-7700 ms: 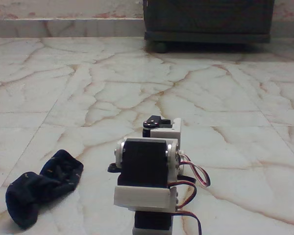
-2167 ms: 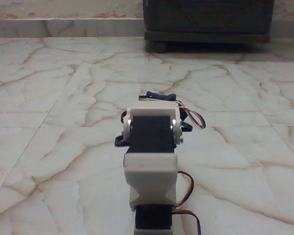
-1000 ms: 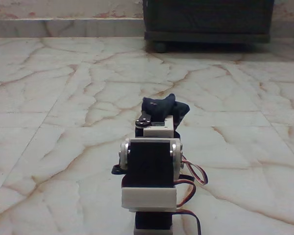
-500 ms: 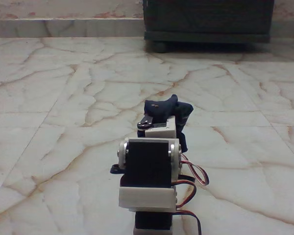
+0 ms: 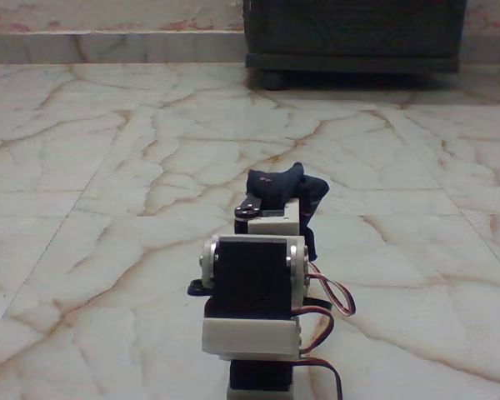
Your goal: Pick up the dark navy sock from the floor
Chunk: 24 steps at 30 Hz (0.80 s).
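The sock [image 5: 293, 190] is off the floor [image 5: 108, 167]. In the fixed view it shows as a dark navy bunch at the far end of the arm, rising above the white wrist block and drooping down its right side, with a fold hanging toward the tiles. Whether the lowest fold clears the floor or brushes it cannot be told, since the arm's body hides the part below.

The gripper [image 5: 275, 196] sits right behind that bunch as seen from the camera, which looks along the arm from its base. The fingers themselves are covered by fabric and by the wrist, so I cannot tell how wide they stand; the sock staying bunched up at the arm's tip suggests they are pinching it.

The relation that matters: the sock lies straight ahead of the gripper and slightly to the picture's right, its loose length hanging downward, not stretched along the floor. Any further move is therefore a lift, straight up and back toward the base, and the risk, as I judge it, is the hanging end dragging or the fabric slipping off.

Beyond the arm, red and black wires [image 5: 329, 304] loop at its right side, and a dark cabinet [image 5: 354, 33] stands well apart at the far wall.
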Each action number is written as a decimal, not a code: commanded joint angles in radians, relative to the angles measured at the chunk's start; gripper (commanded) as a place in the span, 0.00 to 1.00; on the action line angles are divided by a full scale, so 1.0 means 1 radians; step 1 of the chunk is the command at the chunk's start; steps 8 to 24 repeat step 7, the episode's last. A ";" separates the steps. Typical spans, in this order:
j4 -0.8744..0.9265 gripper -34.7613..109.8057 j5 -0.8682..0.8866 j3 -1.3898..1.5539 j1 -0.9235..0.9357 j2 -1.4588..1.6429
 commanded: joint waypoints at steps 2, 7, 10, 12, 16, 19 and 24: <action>0.006 0.24 0.005 -0.003 0.000 0.034; 0.008 0.24 0.005 -0.003 -0.002 0.034; 0.008 0.24 0.005 -0.003 -0.002 0.034; 0.008 0.24 0.005 -0.003 -0.002 0.034; 0.008 0.24 0.005 -0.003 -0.002 0.034; 0.008 0.24 0.005 -0.003 -0.002 0.034; 0.008 0.24 0.005 -0.003 -0.002 0.034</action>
